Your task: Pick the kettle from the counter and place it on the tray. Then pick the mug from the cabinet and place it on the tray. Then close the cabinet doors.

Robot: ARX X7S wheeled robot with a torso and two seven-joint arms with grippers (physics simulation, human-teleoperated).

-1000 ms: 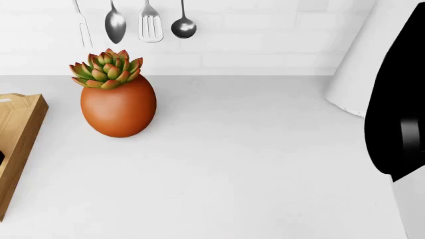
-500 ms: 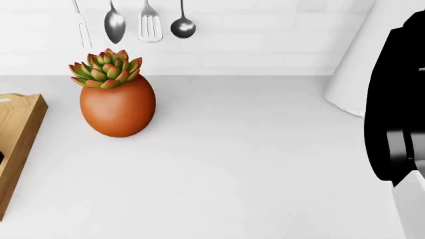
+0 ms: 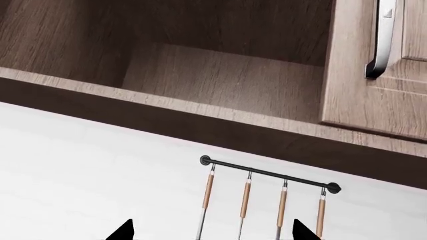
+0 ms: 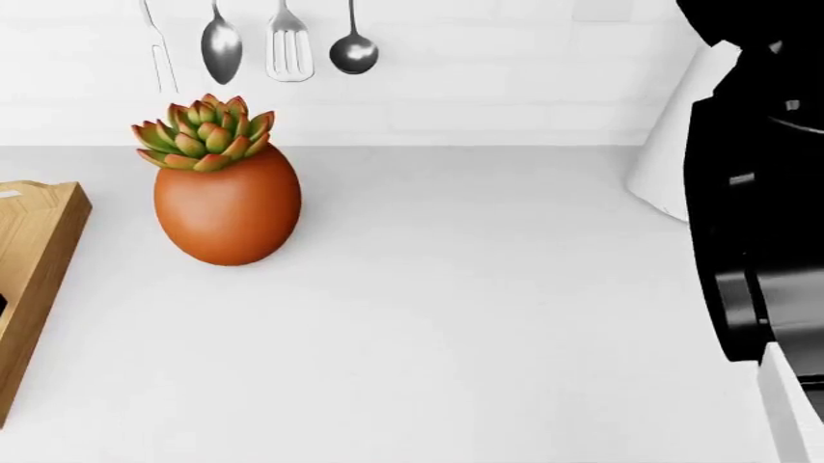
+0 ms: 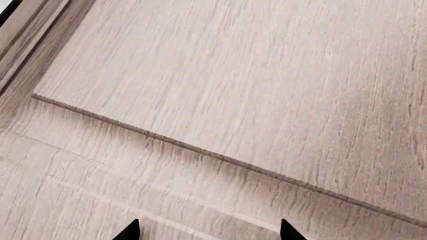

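Plain smooth white bench (image 4: 489,318) seen from the head camera, carrying an orange egg-shaped pot (image 4: 228,212) topped with a green-red succulent (image 4: 206,132). At the far left edge, only a corner of the light wooden rectangular tray (image 4: 33,280), cut off by the frame, a sliver of something dark inside it too small to identify. Kettle and mug nowhere visible. Four metal utensils (image 4: 270,43) hanging on the white wall, tops cropped. Black right arm (image 4: 759,193) filling the right margin, its end out of frame.

Left claw (image 3: 210,231): just two dark tips, set well apart, aimed at the open wooden cabinet (image 3: 200,75), shelf bare where visible, one door with a silver handle (image 3: 381,40).

Right claw (image 5: 205,231): tips alone visible, spread, close against a wood-grain door panel (image 5: 233,90).
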